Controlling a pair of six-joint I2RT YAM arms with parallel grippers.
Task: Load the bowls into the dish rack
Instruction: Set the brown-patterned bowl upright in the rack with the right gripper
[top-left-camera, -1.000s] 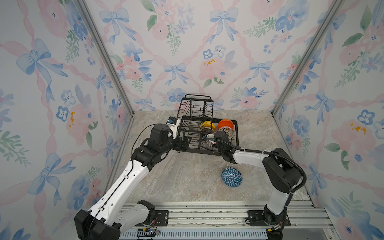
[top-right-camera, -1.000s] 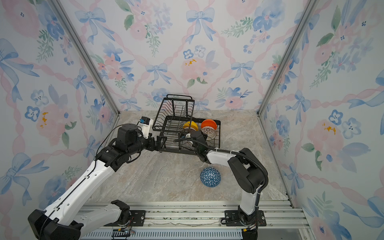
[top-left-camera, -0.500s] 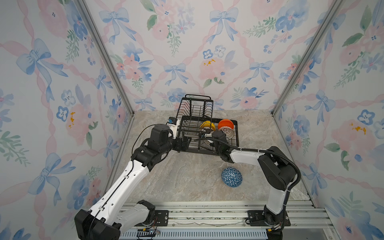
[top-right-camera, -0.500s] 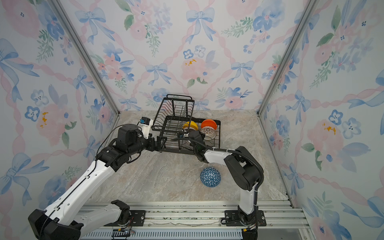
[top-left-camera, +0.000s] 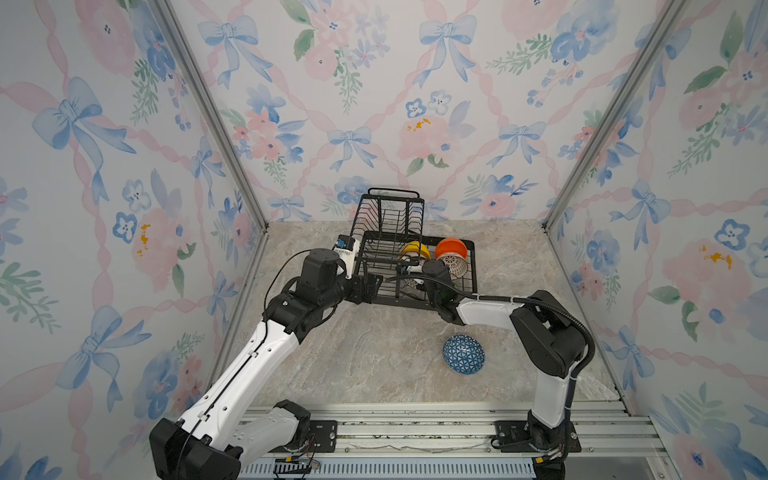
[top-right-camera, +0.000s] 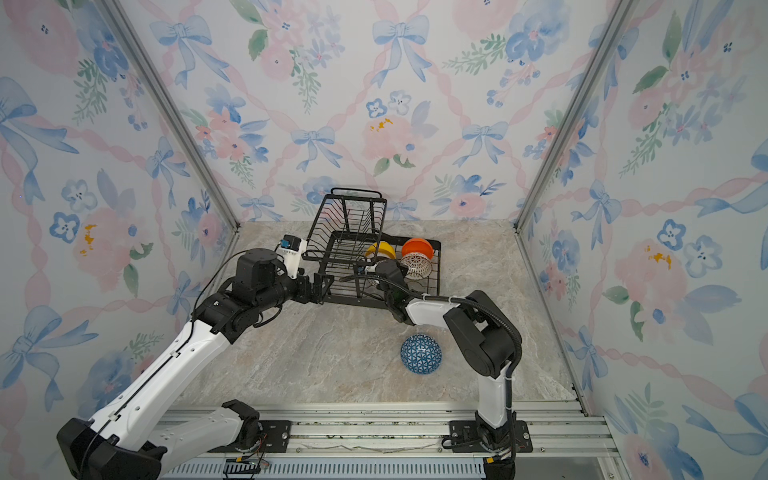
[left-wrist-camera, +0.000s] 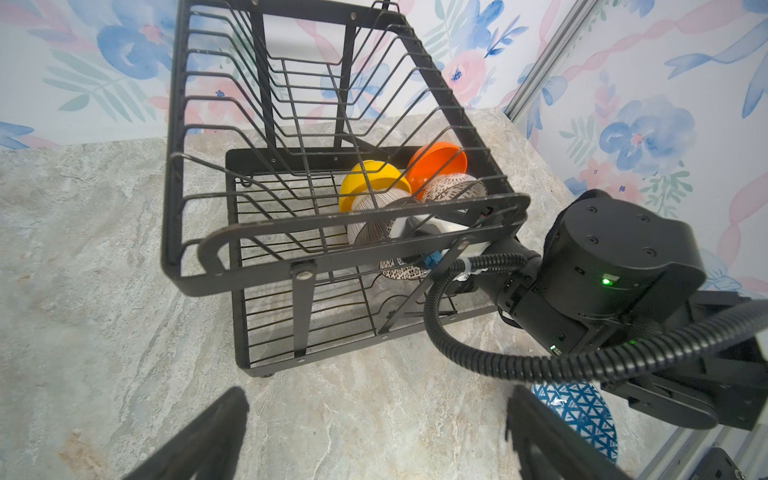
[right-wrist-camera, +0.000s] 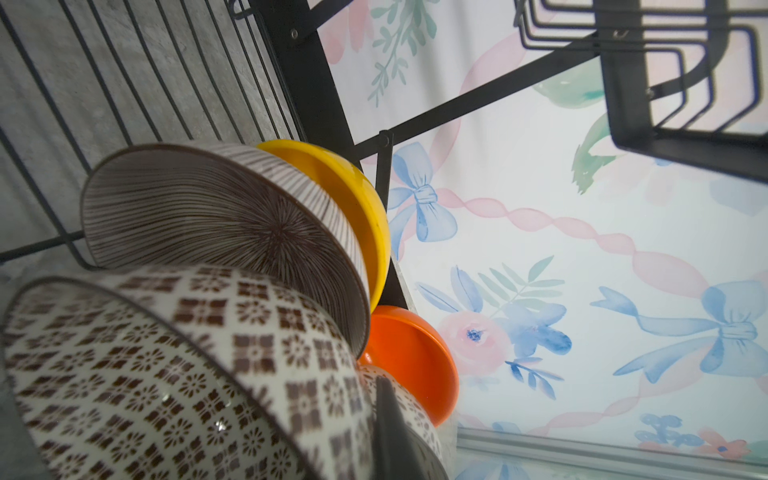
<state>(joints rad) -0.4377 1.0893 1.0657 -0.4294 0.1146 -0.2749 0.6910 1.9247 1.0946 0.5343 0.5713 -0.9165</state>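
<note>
The black wire dish rack (top-left-camera: 468, 266) stands at the back of the table. In its lower tray lean a yellow bowl (top-left-camera: 414, 249), an orange bowl (top-left-camera: 451, 247), a mosaic bowl (top-left-camera: 455, 263) and a striped bowl (right-wrist-camera: 216, 216). My right gripper (top-left-camera: 409, 275) reaches into the tray, shut on the rim of the brown lattice bowl (right-wrist-camera: 158, 374); one finger (right-wrist-camera: 390, 419) shows against that rim. A blue bowl with white triangles (top-left-camera: 463, 354) lies upside down on the table in front. My left gripper (left-wrist-camera: 374, 440) hangs open and empty by the rack's near left corner.
The rack's raised upper basket (top-left-camera: 390, 224) with its handle overhangs the tray's left part. The right arm's black cable (left-wrist-camera: 478, 357) loops in front of the rack. Flowered walls close in left, right and behind; a metal rail (top-left-camera: 415, 428) runs along the front.
The right arm's elbow has shifted slightly left, pushing the gripper and the lattice bowl a little further into the tray. The left arm has not moved.
</note>
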